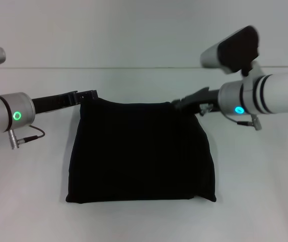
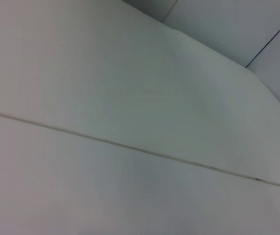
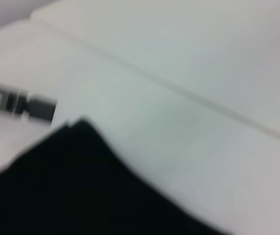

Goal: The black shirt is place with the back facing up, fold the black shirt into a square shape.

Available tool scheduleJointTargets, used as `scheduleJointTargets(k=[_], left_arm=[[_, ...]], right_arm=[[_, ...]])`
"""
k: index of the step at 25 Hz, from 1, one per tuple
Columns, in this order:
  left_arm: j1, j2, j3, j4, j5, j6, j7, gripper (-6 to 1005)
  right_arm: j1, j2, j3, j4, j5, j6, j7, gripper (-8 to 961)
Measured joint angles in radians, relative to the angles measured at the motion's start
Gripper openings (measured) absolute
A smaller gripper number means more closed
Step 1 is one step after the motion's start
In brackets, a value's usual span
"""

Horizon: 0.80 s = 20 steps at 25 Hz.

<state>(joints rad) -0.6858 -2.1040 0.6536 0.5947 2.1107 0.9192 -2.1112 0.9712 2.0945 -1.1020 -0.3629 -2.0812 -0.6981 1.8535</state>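
Your left gripper (image 1: 87,95) sits at the far left corner of the black shirt (image 1: 140,151), your right gripper (image 1: 183,102) at the far right corner; I cannot tell whether either is clamped. The shirt lies folded, nearly square, on the white table (image 1: 28,201). Judging by this, level the right corner, release it, then withdraw outward.

No readable text, labels, brands, numbers or signs in any view.
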Motion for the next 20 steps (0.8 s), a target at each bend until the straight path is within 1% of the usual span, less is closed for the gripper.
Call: scheduleJointTargets(k=[8,12,14,18,20], left_arm=[[-0.006,0.000,0.000,-0.007,0.000,-0.034,0.020,650],[-0.009,-0.003,0.001,-0.017,0.004,-0.052,0.021,644],[-0.012,-0.003,0.001,-0.026,0.006,-0.063,0.021,640],[-0.020,-0.004,0.001,-0.049,0.008,-0.086,0.021,634],[-0.030,-0.006,0.001,-0.078,0.009,-0.125,0.027,631]], right_arm=[[-0.104,-0.008,0.003,-0.105,0.222,-0.043,-0.079,0],[-0.170,-0.011,0.016,-0.172,0.256,-0.091,-0.085,32],[-0.192,-0.012,0.033,-0.192,0.257,-0.119,-0.082,53],[-0.217,-0.026,0.063,-0.199,0.258,-0.177,-0.074,196],[-0.222,-0.030,0.069,-0.196,0.257,-0.186,-0.074,268]])
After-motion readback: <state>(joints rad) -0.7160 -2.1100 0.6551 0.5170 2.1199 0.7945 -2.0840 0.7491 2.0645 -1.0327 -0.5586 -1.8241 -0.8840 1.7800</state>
